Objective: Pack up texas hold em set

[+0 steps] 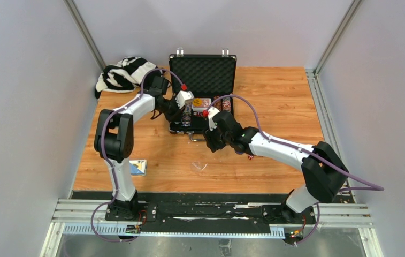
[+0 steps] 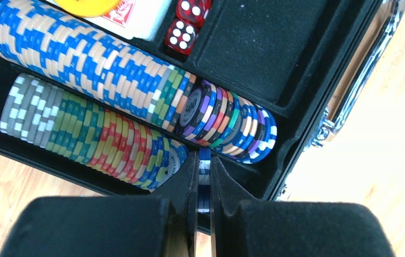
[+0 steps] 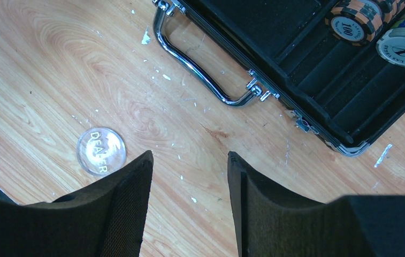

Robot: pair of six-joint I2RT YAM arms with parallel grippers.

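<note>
Pinching a chip [image 2: 204, 174] edge-on, left hand [image 2: 203, 160] is over the briefcase [image 2: 253, 48] (right hand [image 3: 189, 160] apart).

In the right wrist view, bare wooden tabletop [image 3: 189, 134] was left at centre, hemmed by a clear round dealer button [image 3: 101, 151] at lower left and a small black briefcase's [image 3: 318, 131] curved silver handle [image 3: 211, 88] at upper centre.

"DEALER" on clear dealer button [image 3: 101, 151] — "100" on orange-black chip [image 3: 353, 25]

Lab cell: grey panels [image 1: 23, 80], aluminium rails [image 1: 82, 208]
</note>
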